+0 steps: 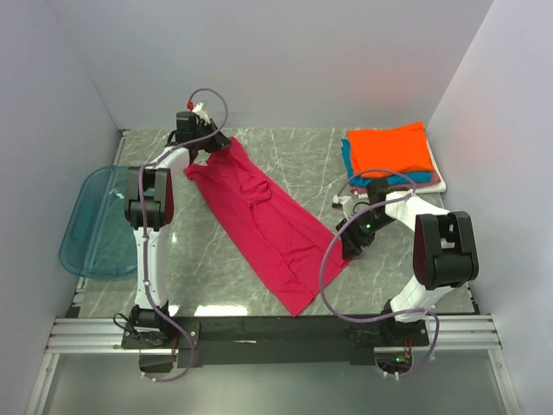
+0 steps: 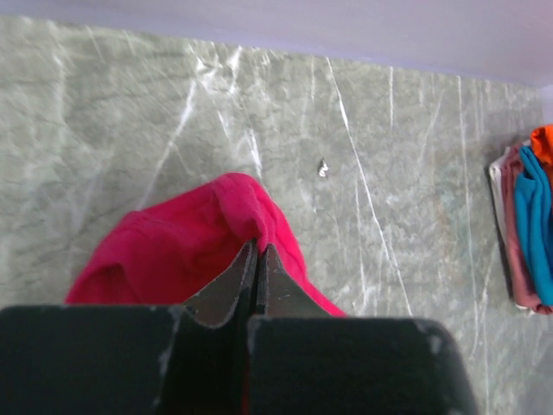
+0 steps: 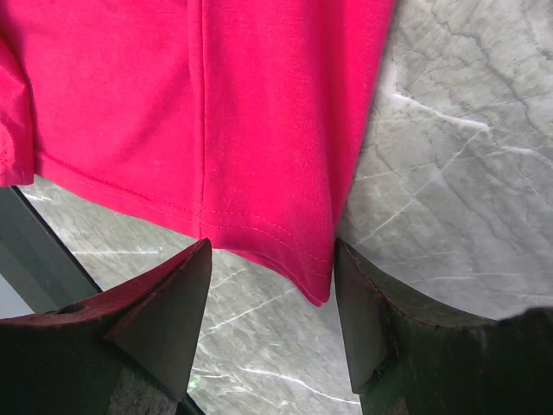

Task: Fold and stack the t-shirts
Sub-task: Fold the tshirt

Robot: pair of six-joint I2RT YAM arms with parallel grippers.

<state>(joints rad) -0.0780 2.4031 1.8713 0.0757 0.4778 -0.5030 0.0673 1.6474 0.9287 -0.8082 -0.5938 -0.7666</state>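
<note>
1. Nearest the arms, the right pincer (image 3: 272, 251) hangs with its jaws apart over the near hem corner of the red shirt (image 1: 268, 229). It holds nothing, and the corner lies flat on the counter (image 1: 216, 285) under it.
2. The red shirt runs in a long slant from that hem at the middle front to the far left. It is loosely spread, with creases and a fold near its middle.
3. It looks like thin, limp knit, so I judge it light and sure to sag, drag and wrinkle wherever it is unsupported. The stitched hem corner is probably the firmest place to pinch. With both ends held it should keep taut enough to fold cleanly.
4. At the counter's left side, beside the left arm, lies a blue tray (image 1: 91, 225), apart from the red shirt.
5. Farther back, the left pincer (image 2: 257, 252) is clamped tight on the red shirt's far end, and the cloth humps up around its tips.
6. At the far right sits the stack (image 1: 389, 151) of folded shirts, well apart from the red one. Orange is on top, teal below it, and pinkish and white are at the bottom. It is the likely place for the red shirt once folded.
</note>
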